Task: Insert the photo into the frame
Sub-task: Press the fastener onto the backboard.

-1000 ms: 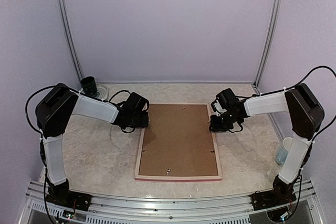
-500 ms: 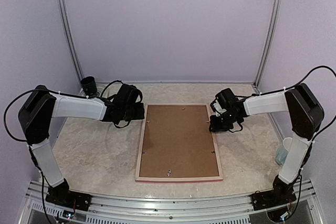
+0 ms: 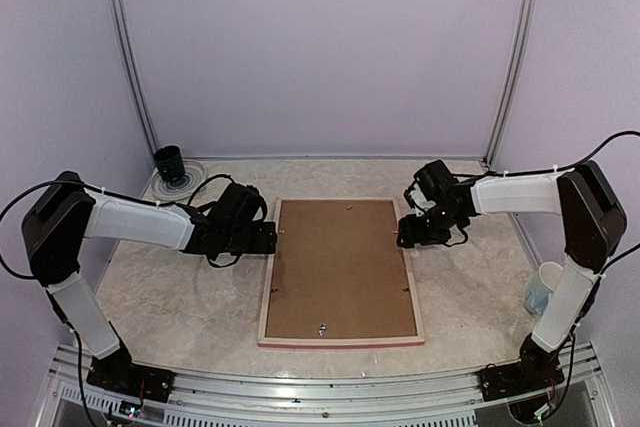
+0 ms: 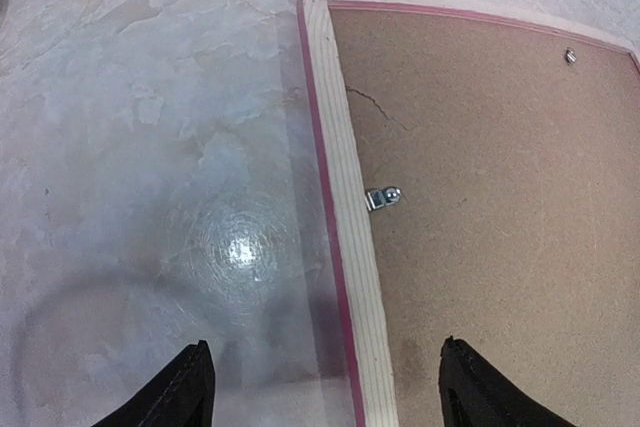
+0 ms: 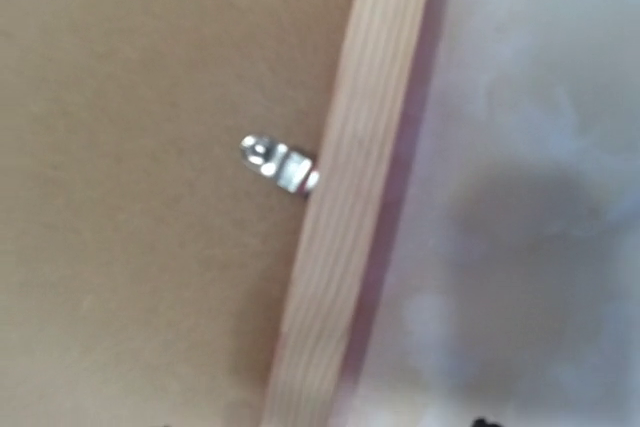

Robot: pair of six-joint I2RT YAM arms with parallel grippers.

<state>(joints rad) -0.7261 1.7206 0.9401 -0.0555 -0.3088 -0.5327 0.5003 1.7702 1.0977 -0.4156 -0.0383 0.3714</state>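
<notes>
The frame (image 3: 266, 297) lies face down in the middle of the table, pale wood back up, pink-red edge showing at the front. The brown backing board (image 3: 340, 267) fills it, held by small metal clips. The photo is hidden. My left gripper (image 3: 268, 238) is open and empty; in the left wrist view (image 4: 325, 397) it straddles the frame's left rail (image 4: 345, 207), below a clip (image 4: 383, 197). My right gripper (image 3: 408, 235) hovers low over the right rail (image 5: 350, 197) near a clip (image 5: 278, 163). Only a speck of one fingertip (image 5: 485, 422) shows; nothing lies between the jaws.
A black cup (image 3: 170, 161) stands on a clear dish at the back left corner. A pale cup (image 3: 541, 287) stands at the right edge beside the right arm. The table against the frame's left side is bare and shiny.
My left gripper rose and shifted a little by the frame's left rail. My right gripper has hardly moved.
</notes>
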